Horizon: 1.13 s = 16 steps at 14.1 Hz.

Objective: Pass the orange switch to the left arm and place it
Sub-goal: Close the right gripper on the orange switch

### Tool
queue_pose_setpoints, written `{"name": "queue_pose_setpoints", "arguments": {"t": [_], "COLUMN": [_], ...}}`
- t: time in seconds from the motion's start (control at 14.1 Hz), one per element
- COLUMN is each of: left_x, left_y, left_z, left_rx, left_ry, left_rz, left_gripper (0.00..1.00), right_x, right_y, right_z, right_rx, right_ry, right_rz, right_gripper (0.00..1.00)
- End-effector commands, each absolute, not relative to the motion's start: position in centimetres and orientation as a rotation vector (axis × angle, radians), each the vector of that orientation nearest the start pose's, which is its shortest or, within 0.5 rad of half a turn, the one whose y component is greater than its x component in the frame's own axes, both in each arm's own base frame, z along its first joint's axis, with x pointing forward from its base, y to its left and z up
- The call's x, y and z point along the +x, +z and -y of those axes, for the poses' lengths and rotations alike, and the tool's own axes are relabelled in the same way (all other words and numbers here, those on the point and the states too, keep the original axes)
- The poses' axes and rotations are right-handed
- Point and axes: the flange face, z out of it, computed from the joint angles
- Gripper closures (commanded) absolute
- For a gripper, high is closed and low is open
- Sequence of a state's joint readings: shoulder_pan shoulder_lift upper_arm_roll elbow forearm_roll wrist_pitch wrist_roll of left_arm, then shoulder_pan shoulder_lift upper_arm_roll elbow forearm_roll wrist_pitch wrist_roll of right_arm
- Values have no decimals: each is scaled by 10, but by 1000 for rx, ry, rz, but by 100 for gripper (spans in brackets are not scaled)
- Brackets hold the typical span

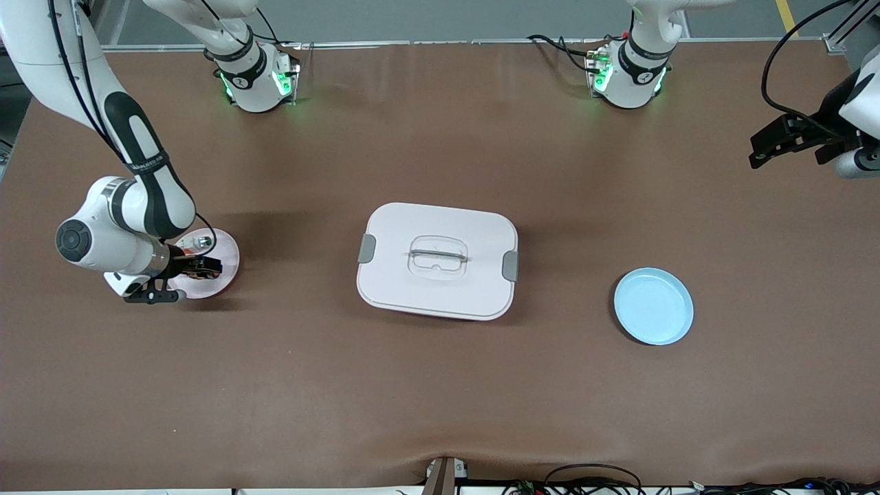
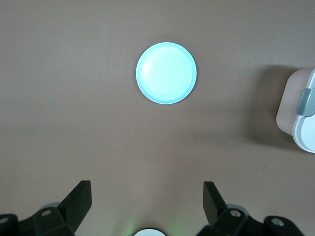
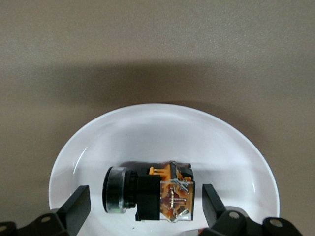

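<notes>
Light blue plate sits nearest the front camera, toward the left arm's end of the desk, with nothing on it. The box, white with grey side clips and a clear handle recess, stands mid-desk, a little farther from the camera, lid on. No label readable on it.

Pink plate at the right arm's end. Right gripper is low over this plate, jaws spread wide to either side of the orange switch, not closed on it. The switch lies on its side on the plate. A small silver part lies on the same plate, farther from the camera.

Left gripper hangs high over the left arm's end of the desk, jaws wide and holding nothing; this arm waits.

Lettering on the right arm's forearm is too small to read.
</notes>
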<state>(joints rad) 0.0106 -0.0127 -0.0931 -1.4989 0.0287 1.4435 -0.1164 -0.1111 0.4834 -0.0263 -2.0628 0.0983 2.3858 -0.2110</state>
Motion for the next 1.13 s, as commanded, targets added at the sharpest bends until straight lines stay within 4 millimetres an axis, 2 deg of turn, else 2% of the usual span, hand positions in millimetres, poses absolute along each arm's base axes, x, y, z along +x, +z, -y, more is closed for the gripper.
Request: {"name": "queue_pose_setpoints", "arguments": {"t": [0.0, 0.21, 0.28, 0.35, 0.42, 0.49, 0.57, 0.85, 1.06], "left_x": [532, 533, 532, 532, 532, 533, 533, 535, 535], "left_y": [661, 660, 661, 660, 661, 660, 660, 657, 657], "left_z": [46, 47, 47, 46, 47, 47, 47, 50, 51], "left_rx": [-3122, -3122, -3124, -3124, -3124, -3122, -3123, -3121, -3121], "left_ry": [48, 50, 48, 50, 48, 50, 45, 48, 47], "left_rz": [31, 29, 31, 31, 29, 26, 26, 19, 15], "left_gripper": [0, 0, 0, 0, 0, 0, 0, 0, 0], "right_x": [566, 567, 566, 567, 566, 568, 569, 574, 589], "right_y": [178, 177, 178, 178, 178, 179, 180, 192, 227], "right_z": [81, 81, 81, 80, 80, 81, 80, 77, 64], "right_rx": [-3044, -3044, -3043, -3042, -3041, -3041, -3042, -3018, -2972], "right_ry": [223, 223, 228, 232, 234, 232, 230, 271, 384], "right_rz": [0, 0, 0, 0, 0, 1, -8, -58, -195], "right_gripper": [0, 0, 9, 31, 63, 91, 100, 100, 100]}}
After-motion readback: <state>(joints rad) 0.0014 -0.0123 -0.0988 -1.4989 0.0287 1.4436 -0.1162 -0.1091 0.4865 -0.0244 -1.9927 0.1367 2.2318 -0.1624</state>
